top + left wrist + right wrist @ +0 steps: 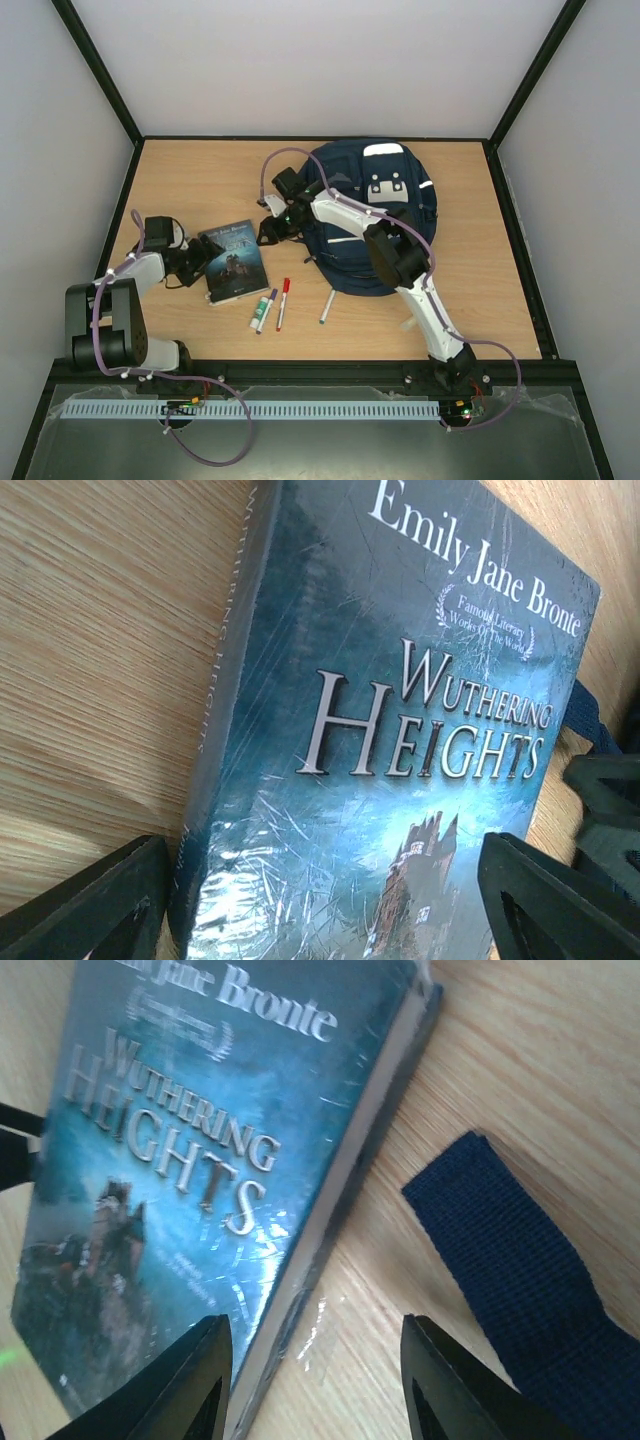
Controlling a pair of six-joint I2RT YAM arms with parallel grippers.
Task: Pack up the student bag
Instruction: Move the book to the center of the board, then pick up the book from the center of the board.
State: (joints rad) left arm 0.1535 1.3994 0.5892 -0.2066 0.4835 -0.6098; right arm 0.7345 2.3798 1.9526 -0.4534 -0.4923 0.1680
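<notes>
I see the student bag (410, 200) upper centre-right in the top view. The book (232, 262) lies to its left, long axis near-vertical. My left gripper (320, 880), jaws spread wide, flanks the book and is nearest. My right gripper (315, 1370), jaws apart and empty, sits at the book's right edge.

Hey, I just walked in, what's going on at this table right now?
Two robot arms are closing in on a paperback book lying flat on the table. The left hand is open, its fingers straddling the book. The right hand, also open, hovers at the book's opposite edge beside a navy strap. The student bag lies behind, and three pens lie in front. Nothing is gripped yet.
</notes>
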